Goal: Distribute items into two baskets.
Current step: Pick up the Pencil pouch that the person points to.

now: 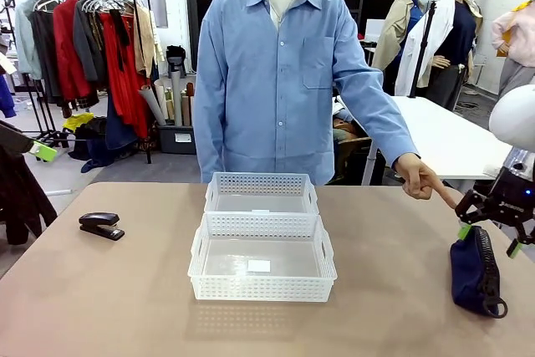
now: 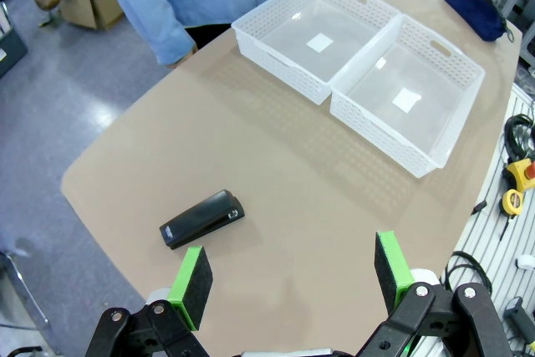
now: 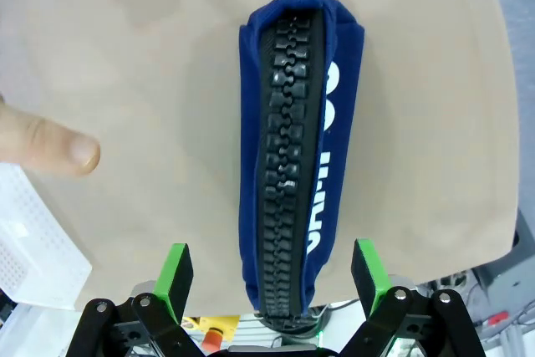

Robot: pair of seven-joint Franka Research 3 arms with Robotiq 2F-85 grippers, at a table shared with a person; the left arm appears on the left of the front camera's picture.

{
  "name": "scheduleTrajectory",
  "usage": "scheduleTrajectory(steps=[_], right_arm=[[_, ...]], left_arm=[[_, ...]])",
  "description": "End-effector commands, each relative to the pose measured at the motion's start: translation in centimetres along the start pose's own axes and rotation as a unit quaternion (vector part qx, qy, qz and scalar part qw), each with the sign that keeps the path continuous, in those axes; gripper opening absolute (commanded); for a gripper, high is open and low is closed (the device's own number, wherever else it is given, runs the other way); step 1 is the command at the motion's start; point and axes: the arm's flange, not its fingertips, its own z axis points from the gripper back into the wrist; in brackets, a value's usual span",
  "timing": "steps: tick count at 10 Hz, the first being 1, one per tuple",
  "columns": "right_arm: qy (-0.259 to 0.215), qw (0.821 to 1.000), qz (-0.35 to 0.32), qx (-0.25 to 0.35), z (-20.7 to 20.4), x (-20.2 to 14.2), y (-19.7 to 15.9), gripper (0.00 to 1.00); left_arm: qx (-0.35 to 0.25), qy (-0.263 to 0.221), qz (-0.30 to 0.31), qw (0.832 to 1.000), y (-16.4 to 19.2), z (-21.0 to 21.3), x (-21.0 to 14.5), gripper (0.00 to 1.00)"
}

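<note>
One pouch (image 3: pixel 297 165) lies right under the right gripper (image 3: pixel 272 261), between its wide-open fingers (image 3: pixel 177 267). A person's finger (image 3: pixel 58 150) points beside it. Picking up is the step now: go down, squeeze, then carry it to a basket (image 1: pixel 259 288).

Pouch (image 3: pixel 249 123) is soft navy cloth with a chunky matt black plastic zip (image 3: pixel 282 123), both baskets (image 1: pixel 261 288) are slightly glossy white lattice plastic, stapler (image 1: pixel 101 225) looks smooth black plastic, bench (image 1: pixel 117 298) is smooth and matt.
</note>
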Motion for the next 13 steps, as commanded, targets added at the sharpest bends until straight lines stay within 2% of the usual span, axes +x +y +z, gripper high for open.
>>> scheduleTrajectory(steps=[1,8,9,13], right_arm=[[-0.012,1.000,-0.006,-0.024,-1.2,0.1,0.1,1.00],[-0.015,0.999,0.000,-0.030,-4.4,0.2,0.0,1.00],[-0.013,0.999,0.004,-0.029,-4.6,0.2,-0.1,0.87],[-0.006,0.999,0.012,-0.030,-4.5,0.1,0.0,0.07]], left_arm=[[-0.006,-0.009,-0.005,1.000,0.1,0.1,-0.1,1.00],[-0.006,-0.009,-0.005,1.000,0.1,0.1,-0.1,1.00],[-0.006,-0.009,-0.005,1.000,0.1,0.1,-0.1,1.00],[-0.006,-0.009,-0.005,1.000,0.1,0.1,-0.1,1.00]])
